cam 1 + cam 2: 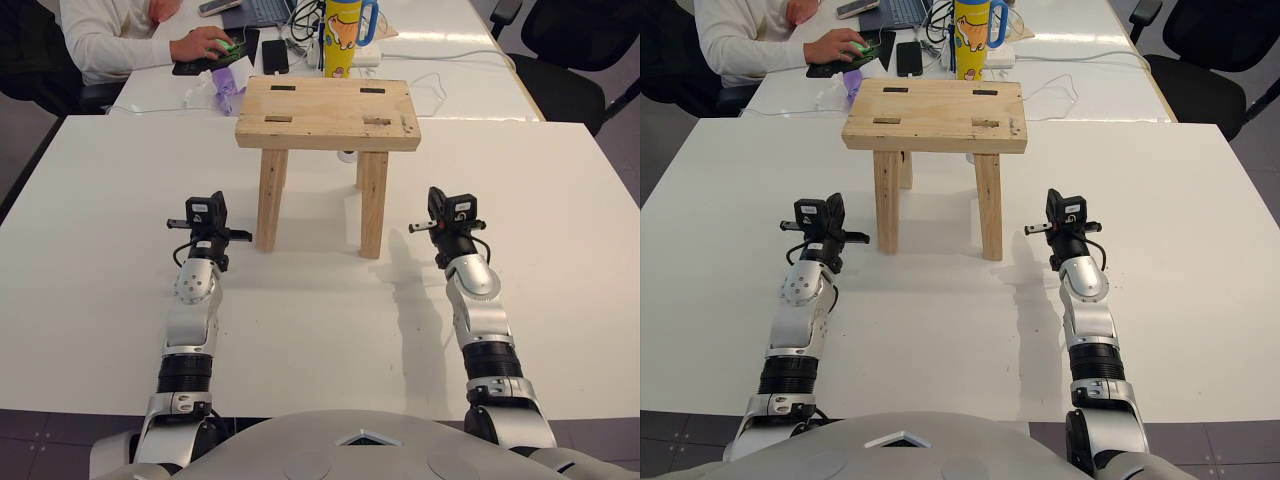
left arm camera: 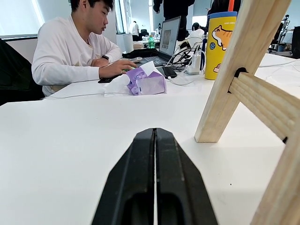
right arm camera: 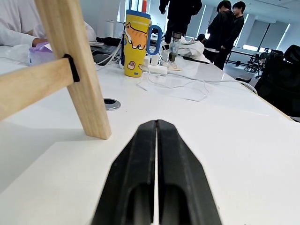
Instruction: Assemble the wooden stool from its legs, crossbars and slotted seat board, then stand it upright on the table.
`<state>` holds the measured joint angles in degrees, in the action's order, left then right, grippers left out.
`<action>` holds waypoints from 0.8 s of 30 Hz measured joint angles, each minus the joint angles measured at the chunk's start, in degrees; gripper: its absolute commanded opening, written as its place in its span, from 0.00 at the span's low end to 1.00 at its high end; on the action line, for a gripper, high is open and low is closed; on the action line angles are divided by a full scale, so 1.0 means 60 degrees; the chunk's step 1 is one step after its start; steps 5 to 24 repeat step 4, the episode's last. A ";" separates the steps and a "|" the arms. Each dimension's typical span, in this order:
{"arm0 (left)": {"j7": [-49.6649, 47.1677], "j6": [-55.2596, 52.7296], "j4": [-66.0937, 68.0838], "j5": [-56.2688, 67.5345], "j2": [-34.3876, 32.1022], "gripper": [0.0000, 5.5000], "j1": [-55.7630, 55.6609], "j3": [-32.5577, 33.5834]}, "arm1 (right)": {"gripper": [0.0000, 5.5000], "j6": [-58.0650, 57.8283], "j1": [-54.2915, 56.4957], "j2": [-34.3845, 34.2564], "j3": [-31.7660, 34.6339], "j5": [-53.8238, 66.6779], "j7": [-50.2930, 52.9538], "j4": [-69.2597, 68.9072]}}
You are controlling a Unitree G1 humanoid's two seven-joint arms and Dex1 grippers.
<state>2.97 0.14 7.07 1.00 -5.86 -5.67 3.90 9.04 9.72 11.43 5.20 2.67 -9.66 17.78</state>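
The wooden stool (image 1: 328,115) stands upright on the white table (image 1: 560,230), its slotted seat board on top and its legs (image 1: 271,198) and crossbar (image 2: 267,101) joined. My left gripper (image 1: 210,212) hovers above the table to the left of the stool's front left leg, shut and empty, fingers (image 2: 154,154) pressed together. My right gripper (image 1: 442,208) hovers to the right of the front right leg (image 1: 373,203), also shut and empty, fingers (image 3: 156,145) closed. Neither touches the stool.
Beyond the table's far edge sit a yellow mug (image 1: 343,35), a purple tissue pack (image 1: 228,88), a phone (image 1: 275,56), cables (image 3: 187,86) and a laptop. A round grommet (image 3: 111,103) is set in the table behind the stool.
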 measured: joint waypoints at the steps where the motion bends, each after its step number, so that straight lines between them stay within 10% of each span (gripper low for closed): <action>1: 0.0001 0.0024 0.0038 0.0000 0.0000 0.00 -0.0029 0.0000 | 0.00 0.0000 0.0002 0.0000 0.0000 0.0000 0.0000 0.0018; 24: 0.0002 0.0066 0.0123 0.0000 -0.0001 0.00 -0.0134 0.0000 | 0.00 0.0001 0.0003 0.0000 0.0000 -0.0001 0.0001 0.0062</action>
